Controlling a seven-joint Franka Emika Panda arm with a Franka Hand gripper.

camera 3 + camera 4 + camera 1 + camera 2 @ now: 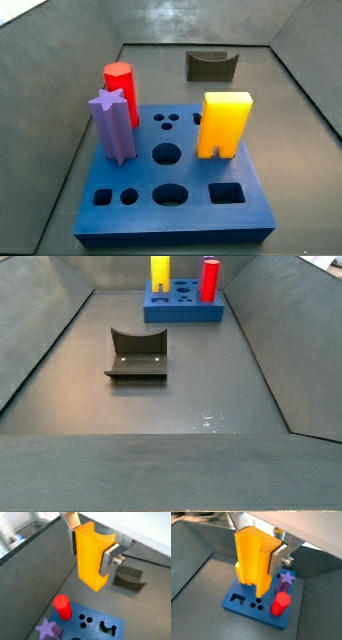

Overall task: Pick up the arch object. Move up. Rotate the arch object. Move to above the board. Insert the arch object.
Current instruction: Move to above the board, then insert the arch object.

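My gripper [90, 562] is shut on the arch object [90, 557], a yellow-orange block with a curved notch at the end between the fingers [110, 559]. Both wrist views show this grip; it is also held in the gripper [254, 562] as the arch object [254, 559]. The block hangs upright, its lower end above the blue board [258, 615], near a notched slot [236, 598]. In a side view another block shows as a narrow yellow bar [159, 274] at the far board [185, 311], its top cut off. The gripper shows in neither side view.
On the board [174, 225] stand a red post [118, 85], a purple star post [111, 125] and a wide yellow block with a notched foot [225, 123]. A dark grey block with a U notch [136, 353] lies on the floor. Grey walls enclose the floor.
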